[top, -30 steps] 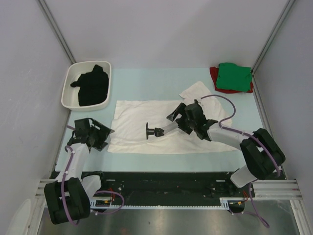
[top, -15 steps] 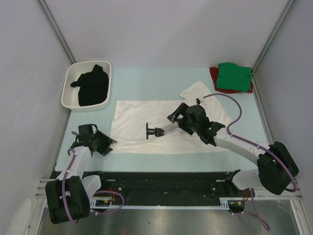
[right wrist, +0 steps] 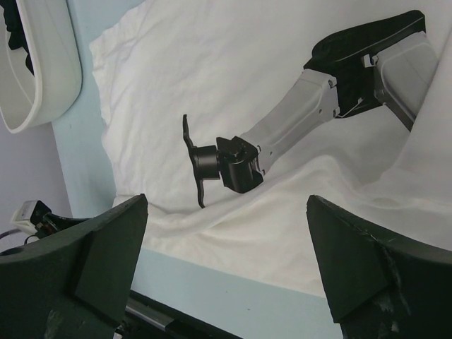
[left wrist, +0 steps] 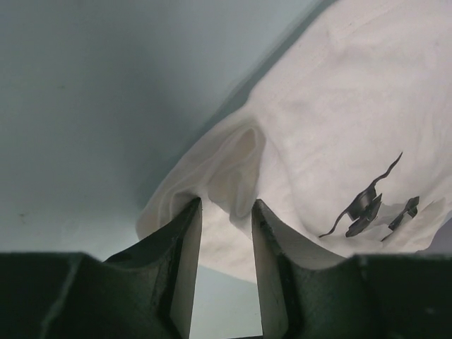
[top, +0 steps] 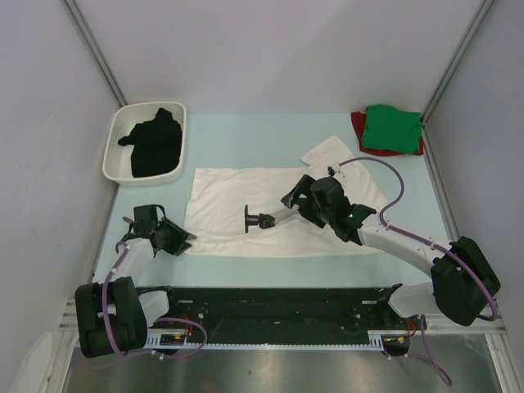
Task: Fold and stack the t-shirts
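L gripper (left wrist: 226, 206) at white t-shirt (left wrist: 339, 127) near-left corner, astride a pucker, I can't confirm grip, R gripper (right wrist: 226, 201) above shirt, released

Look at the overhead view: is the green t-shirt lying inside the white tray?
No, the green t-shirt rests on the red t-shirt at the far right, while the tray holds the black t-shirt.
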`<action>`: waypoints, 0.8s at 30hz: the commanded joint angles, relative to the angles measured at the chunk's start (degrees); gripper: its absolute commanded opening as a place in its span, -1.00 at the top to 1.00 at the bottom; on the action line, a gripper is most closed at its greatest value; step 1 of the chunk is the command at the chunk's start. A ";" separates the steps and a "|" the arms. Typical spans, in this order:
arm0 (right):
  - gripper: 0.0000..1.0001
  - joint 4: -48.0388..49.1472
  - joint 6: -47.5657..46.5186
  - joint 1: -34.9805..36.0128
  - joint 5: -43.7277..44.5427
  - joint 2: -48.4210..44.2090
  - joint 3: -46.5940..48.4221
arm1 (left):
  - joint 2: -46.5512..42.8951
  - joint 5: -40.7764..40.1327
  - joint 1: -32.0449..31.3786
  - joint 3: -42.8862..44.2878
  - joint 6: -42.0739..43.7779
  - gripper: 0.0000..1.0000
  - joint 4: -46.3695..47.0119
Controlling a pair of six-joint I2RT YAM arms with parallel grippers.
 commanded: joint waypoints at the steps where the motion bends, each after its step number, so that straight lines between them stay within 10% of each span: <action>1: -0.99 0.36 -0.80 0.27 2.09 -0.35 0.83 | 0.63 -0.07 -0.20 2.50 -0.05 0.20 1.62; 15: -0.99 0.97 -0.97 0.27 1.30 0.88 0.91 | 1.51 -0.15 -0.28 4.62 0.12 0.21 0.82; 24: -0.99 0.70 -1.15 0.27 1.56 0.88 0.91 | 3.35 -0.33 -0.37 5.05 -0.49 0.99 2.84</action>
